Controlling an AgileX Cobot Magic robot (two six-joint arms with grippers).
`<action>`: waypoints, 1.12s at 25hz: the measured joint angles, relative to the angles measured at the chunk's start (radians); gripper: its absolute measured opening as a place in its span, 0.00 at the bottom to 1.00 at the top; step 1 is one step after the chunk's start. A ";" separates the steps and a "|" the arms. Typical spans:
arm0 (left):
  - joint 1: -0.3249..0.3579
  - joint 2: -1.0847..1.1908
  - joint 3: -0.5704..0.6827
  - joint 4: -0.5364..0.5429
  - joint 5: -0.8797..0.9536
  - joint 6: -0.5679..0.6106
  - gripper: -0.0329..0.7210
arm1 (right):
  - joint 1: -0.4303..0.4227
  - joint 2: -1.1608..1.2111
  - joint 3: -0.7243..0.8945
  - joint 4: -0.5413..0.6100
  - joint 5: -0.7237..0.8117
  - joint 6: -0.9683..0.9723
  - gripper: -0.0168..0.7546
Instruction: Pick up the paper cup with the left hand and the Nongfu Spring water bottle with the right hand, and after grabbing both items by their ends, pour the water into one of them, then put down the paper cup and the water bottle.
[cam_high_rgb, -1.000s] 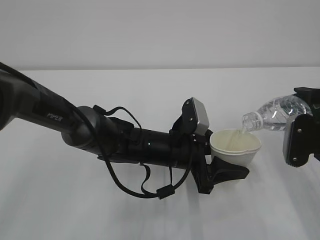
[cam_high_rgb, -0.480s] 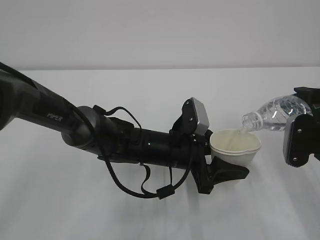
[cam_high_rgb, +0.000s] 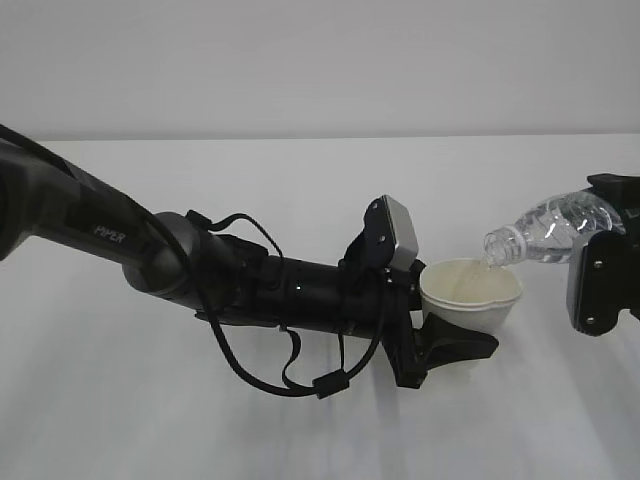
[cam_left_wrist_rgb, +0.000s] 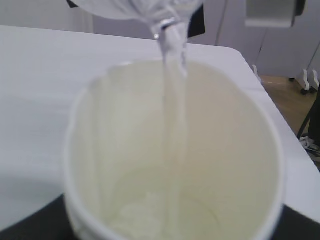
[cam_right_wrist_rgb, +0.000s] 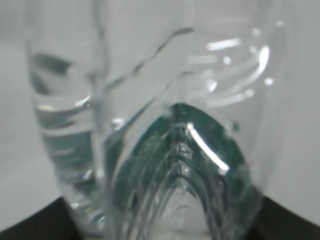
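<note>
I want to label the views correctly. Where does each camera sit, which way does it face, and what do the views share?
Exterior view: in front of the table, looking down at a slant; shows the left hand holding the paper cup and the right hand tilting the Nongfu Spring water bottle.
Left wrist view: just behind the cup, looking into it; black gripper edges show below.
Right wrist view: pressed close to the bottle; black gripper edges at the bottom corners.
Shared: exterior and left wrist views both show the water entering the cup.

**Count of things in view**

One paper cup (cam_high_rgb: 472, 292) is seen, and one Nongfu Spring water bottle (cam_high_rgb: 548, 228). One stream of water (cam_left_wrist_rgb: 173, 100) is counted between them. Two grippers are present: one left hand (cam_high_rgb: 455, 345) and one right hand (cam_high_rgb: 600, 270). One table (cam_high_rgb: 250, 180) is seen beneath.
</note>
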 joint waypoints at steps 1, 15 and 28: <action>0.000 0.000 0.000 0.000 0.000 0.000 0.62 | 0.000 0.000 0.000 0.000 0.000 0.000 0.55; 0.000 0.000 0.000 0.002 0.000 -0.002 0.62 | 0.000 0.000 0.000 0.000 0.000 -0.004 0.52; 0.000 0.000 0.000 0.002 0.000 -0.002 0.62 | 0.000 0.000 0.000 0.000 0.000 -0.006 0.51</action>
